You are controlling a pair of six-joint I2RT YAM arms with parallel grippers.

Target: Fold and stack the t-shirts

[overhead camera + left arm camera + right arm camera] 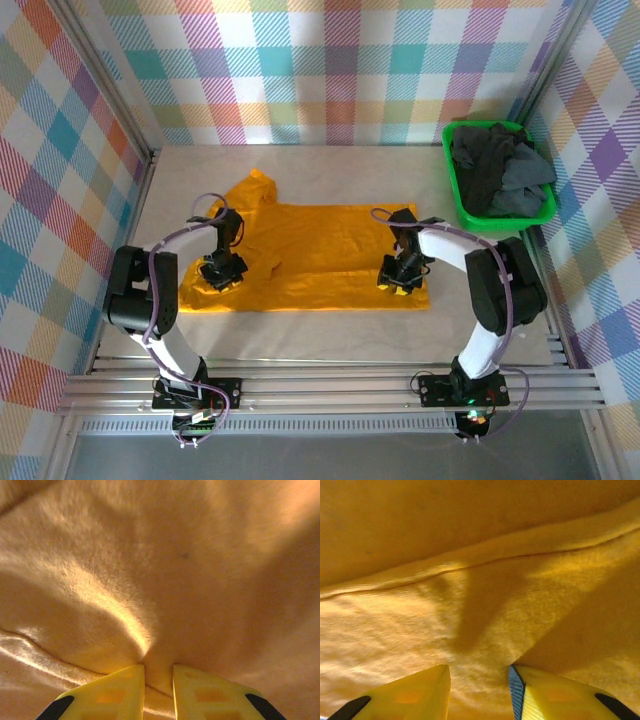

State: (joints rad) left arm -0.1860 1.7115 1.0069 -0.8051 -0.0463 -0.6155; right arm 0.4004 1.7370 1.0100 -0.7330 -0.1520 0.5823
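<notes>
My left gripper is part open over the flat mustard-orange cloth t-shirt, I judge for folding. My right gripper rests on it half-open, empty.

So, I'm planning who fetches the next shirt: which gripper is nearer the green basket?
Right. The right gripper is down on the orange t-shirt near its right edge, toward the basket; the left gripper is on the shirt's left end, farther away.
</notes>
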